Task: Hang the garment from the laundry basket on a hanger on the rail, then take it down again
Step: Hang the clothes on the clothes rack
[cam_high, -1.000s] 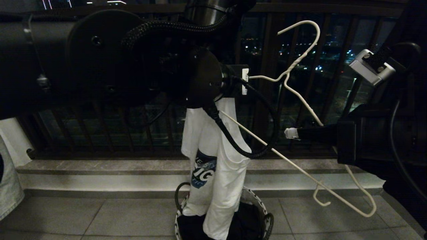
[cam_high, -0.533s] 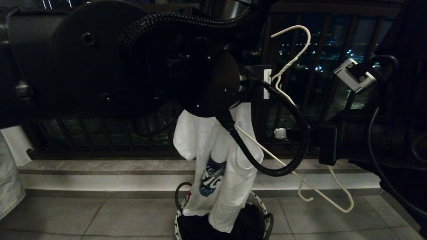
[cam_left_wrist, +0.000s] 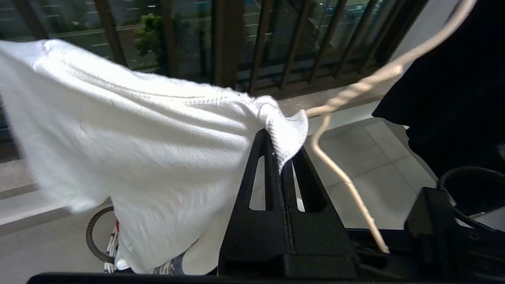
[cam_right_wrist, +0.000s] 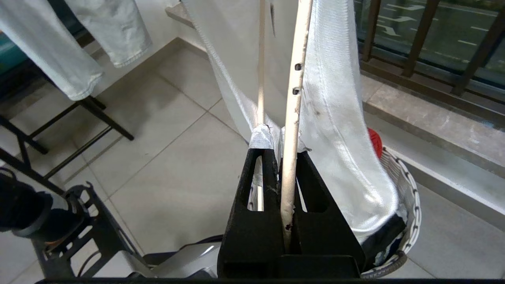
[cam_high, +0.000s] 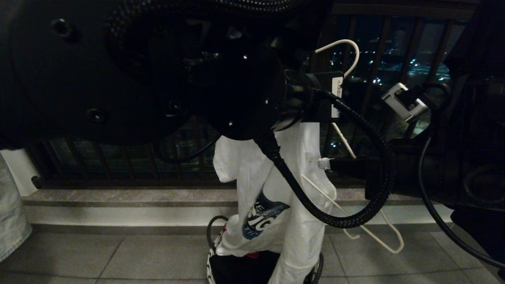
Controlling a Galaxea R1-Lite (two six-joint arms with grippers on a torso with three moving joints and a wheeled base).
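Risk, judged from the present arrangement: the hanger (cam_high: pixel 357 230) could snag in bunched cloth instead of going further into the garment (cam_high: pixel 276 185), because the shirt is hanging as 1 narrow column with its opening only partly spread around the hanger's end. The shirt could also pull free, since the left grip is taking only a small fold near the collar edge. The hanger could pivot in its clamp, because it is being held at a single point on 1 thin arm.

Left gripper (cam_left_wrist: pixel 282 157): the 2 fingers are closed together on a bunched edge of the garment, holding it up in front of the dark balcony railing (cam_high: pixel 371 90). The shirt's lower end is trailing into the laundry basket (cam_high: pixel 315 268) on the floor, where a red cloth (cam_right_wrist: pixel 375 142) is showing beside it.

Right gripper (cam_right_wrist: pixel 282 157): the 2 fingers are clamped on 1 wire arm of the hanger, and garment fabric is lying against the fingertips. In the head view the hanger is tilted, its hook (cam_high: pixel 347 45) far and high, its lower bar near the shirt's right side. The rail is not in view.
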